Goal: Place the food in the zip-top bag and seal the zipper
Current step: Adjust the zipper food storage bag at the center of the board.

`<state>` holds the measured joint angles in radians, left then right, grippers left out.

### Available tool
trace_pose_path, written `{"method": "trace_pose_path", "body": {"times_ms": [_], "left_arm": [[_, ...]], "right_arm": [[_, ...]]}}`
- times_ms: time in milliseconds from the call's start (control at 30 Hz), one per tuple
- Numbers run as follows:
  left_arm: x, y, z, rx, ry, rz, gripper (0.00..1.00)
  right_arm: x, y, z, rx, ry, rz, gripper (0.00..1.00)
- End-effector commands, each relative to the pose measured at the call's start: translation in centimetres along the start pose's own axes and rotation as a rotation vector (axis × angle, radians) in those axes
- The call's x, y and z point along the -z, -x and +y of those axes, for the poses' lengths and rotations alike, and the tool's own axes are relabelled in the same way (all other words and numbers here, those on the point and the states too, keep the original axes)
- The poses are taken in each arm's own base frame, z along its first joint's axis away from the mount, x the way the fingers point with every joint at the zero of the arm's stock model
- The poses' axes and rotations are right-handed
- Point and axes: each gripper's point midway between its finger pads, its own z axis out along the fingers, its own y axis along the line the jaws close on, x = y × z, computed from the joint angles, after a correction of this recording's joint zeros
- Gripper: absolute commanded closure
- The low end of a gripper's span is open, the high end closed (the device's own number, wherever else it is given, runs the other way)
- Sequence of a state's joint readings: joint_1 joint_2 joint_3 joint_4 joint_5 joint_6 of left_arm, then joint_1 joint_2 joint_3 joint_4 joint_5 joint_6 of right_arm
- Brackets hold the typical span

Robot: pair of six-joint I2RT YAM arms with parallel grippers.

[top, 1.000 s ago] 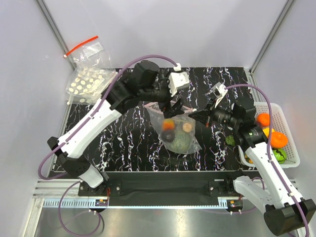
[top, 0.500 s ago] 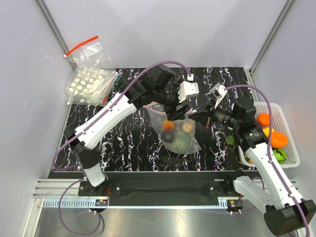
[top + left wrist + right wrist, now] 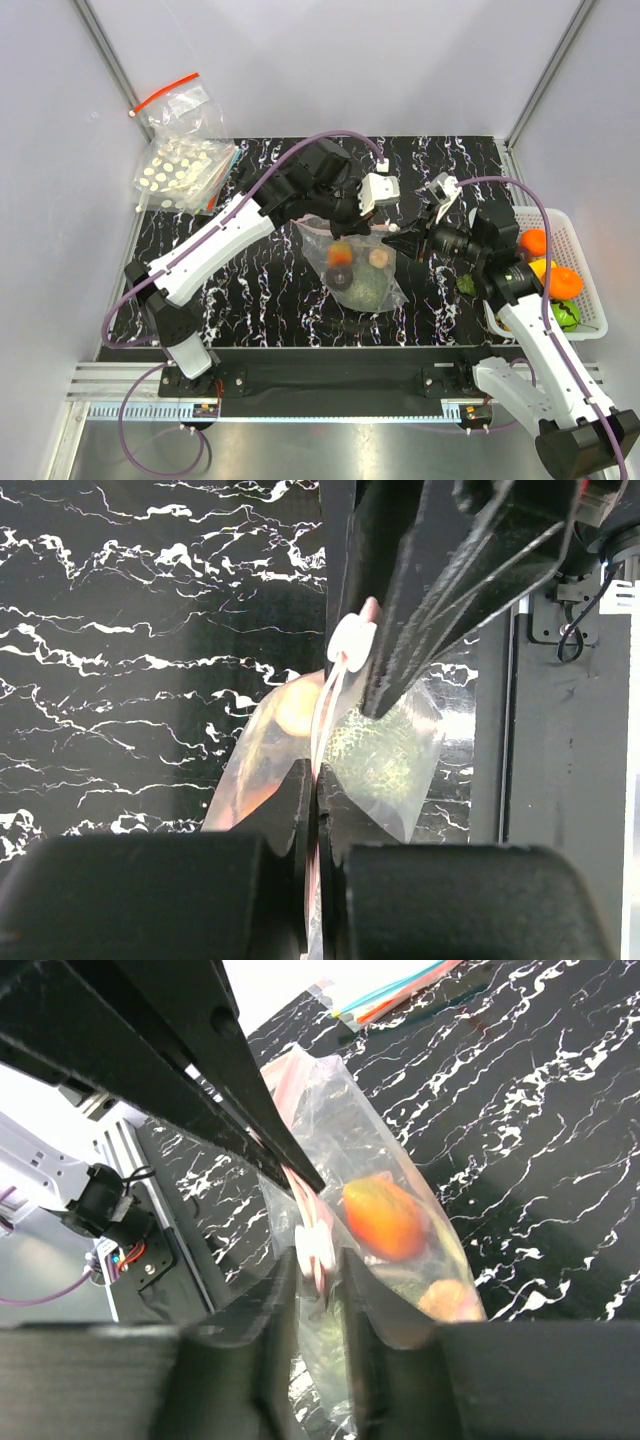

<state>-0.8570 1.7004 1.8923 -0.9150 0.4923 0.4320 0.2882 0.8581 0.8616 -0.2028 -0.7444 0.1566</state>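
Swung rightward since a second ago, left gripper [image 3: 352, 222] now pinches the zipper [image 3: 322, 712] of the zip-top bag [image 3: 315, 250] (food [image 3: 367, 288] inside); right gripper [image 3: 405, 233] is letting it go.

We see the clear crinkly plastic zip-top bag [image 3: 372, 262] held over the dark marbled surface [image 3: 250, 290], its mouth edge pinched by the left hand [image 3: 312, 785] as the right hand [image 3: 318, 1260] lets go. The thin pinkish-red zipper strip [image 3: 322, 712] runs along that edge between the two hands. Inside the bag, the dark green bumpy lump [image 3: 368, 289] sits at the bottom, and the smaller elongated orange-red piece [image 3: 385, 1218] lies nearer the mouth.
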Motion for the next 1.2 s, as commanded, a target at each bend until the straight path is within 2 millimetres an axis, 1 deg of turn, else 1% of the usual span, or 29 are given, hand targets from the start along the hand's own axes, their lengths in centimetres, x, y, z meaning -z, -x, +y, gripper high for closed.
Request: {"method": "trace_pose_path", "body": {"times_ms": [0, 67, 100, 200, 267, 300, 333, 367, 433, 500, 533, 600, 633, 667, 700, 767, 833, 867, 900, 933, 1000, 1033, 1067, 1100, 1133, 1167], "left_arm": [[1.7, 2.6, -0.3, -0.038, 0.029, -0.104, 1.0], [2.0, 2.6, -0.4, -0.041, 0.03, -0.109, 1.0], [2.0, 2.7, -0.5, -0.042, 0.032, -0.113, 1.0], [2.1, 2.5, -0.5, -0.04, 0.037, -0.113, 1.0], [2.1, 2.6, -0.7, -0.035, 0.027, -0.117, 1.0], [2.1, 2.6, -0.8, -0.037, 0.024, -0.116, 1.0], [2.1, 2.5, -0.8, -0.033, 0.024, -0.113, 1.0], [2.1, 2.4, -0.8, -0.034, 0.023, -0.109, 1.0], [2.2, 2.5, -0.9, -0.038, 0.021, -0.111, 1.0], [2.3, 2.4, -0.9, -0.039, 0.022, -0.111, 1.0], [2.4, 2.5, -1.0, -0.04, 0.021, -0.111, 1.0], [2.4, 2.5, -0.9, -0.039, 0.023, -0.109, 1.0], [2.4, 2.5, -1.0, -0.039, 0.021, -0.107, 1.0], [2.4, 2.4, -1.0, -0.038, 0.019, -0.106, 1.0], [2.4, 2.4, -1.0, -0.04, 0.02, -0.106, 1.0], [2.3, 2.3, -1.0, -0.035, 0.017, -0.103, 1.0], [2.3, 2.3, -1.0, -0.037, 0.014, -0.102, 1.0], [2.2, 2.2, -1.1, -0.034, 0.007, -0.097, 1.0], [2.3, 2.4, -1.2, -0.035, 0.004, -0.102, 1.0], [2.3, 2.4, -1.2, -0.033, -0.003, -0.104, 1.0], [2.4, 2.7, -1.5, -0.037, -0.014, -0.111, 1.0], [2.4, 2.7, -1.4, -0.035, -0.012, -0.112, 1.0], [2.5, 2.8, -1.6, -0.037, -0.015, -0.112, 0.99], [2.5, 2.8, -1.5, -0.038, -0.014, -0.112, 0.95], [2.6, 2.9, -1.5, -0.04, -0.013, -0.114, 0.78], [2.7, 3.0, -1.5, -0.046, -0.01, -0.121, 0.68]], "right_arm": [[0.3, 1.0, 0.8, 0.055, 0.022, -0.058, 0.66], [0.3, 0.7, 0.9, 0.056, 0.032, -0.056, 0.6], [0.3, 0.6, 0.9, 0.055, 0.032, -0.059, 0.54], [0.2, 0.0, 0.7, 0.044, 0.027, -0.062, 0.53], [0.2, -0.1, 0.6, 0.044, 0.027, -0.076, 0.62], [0.2, -0.2, 0.5, 0.044, 0.026, -0.077, 0.71], [0.1, -0.3, 0.4, 0.038, 0.022, -0.073, 0.85], [0.1, -0.2, 0.4, 0.036, 0.018, -0.075, 0.87], [0.1, -0.1, 0.3, 0.031, 0.013, -0.076, 0.88], [0.1, -0.1, 0.4, 0.031, 0.014, -0.08, 0.92], [0.2, 0.1, 0.4, 0.033, 0.009, -0.089, 0.92], [0.3, 0.3, 0.3, 0.038, 0.002, -0.098, 0.89], [0.4, 0.4, 0.4, 0.039, 0.001, -0.101, 0.85], [0.4, 0.5, 0.4, 0.043, -0.004, -0.106, 0.65], [0.5, 0.6, 0.3, 0.042, -0.014, -0.111, 0.58], [0.5, 0.7, 0.3, 0.044, -0.015, -0.117, 0.58], [0.6, 1.0, 0.4, 0.041, -0.019, -0.125, 0.61], [0.5, 1.0, 0.4, 0.04, -0.017, -0.123, 0.7], [0.5, 1.0, 0.5, 0.039, -0.007, -0.12, 0.88], [0.4, 0.8, 0.4, 0.034, -0.008, -0.112, 0.92], [0.3, 0.8, 0.3, 0.03, -0.009, -0.111, 0.95], [0.2, 0.8, 0.3, 0.027, -0.007, -0.11, 1.0], [0.3, 0.9, 0.3, 0.027, -0.008, -0.113, 1.0], [0.2, 0.8, 0.3, 0.027, -0.004, -0.113, 1.0], [0.2, 0.8, 0.4, 0.032, -0.001, -0.111, 1.0], [0.2, 0.8, 0.4, 0.033, 0.001, -0.111, 1.0]]}}
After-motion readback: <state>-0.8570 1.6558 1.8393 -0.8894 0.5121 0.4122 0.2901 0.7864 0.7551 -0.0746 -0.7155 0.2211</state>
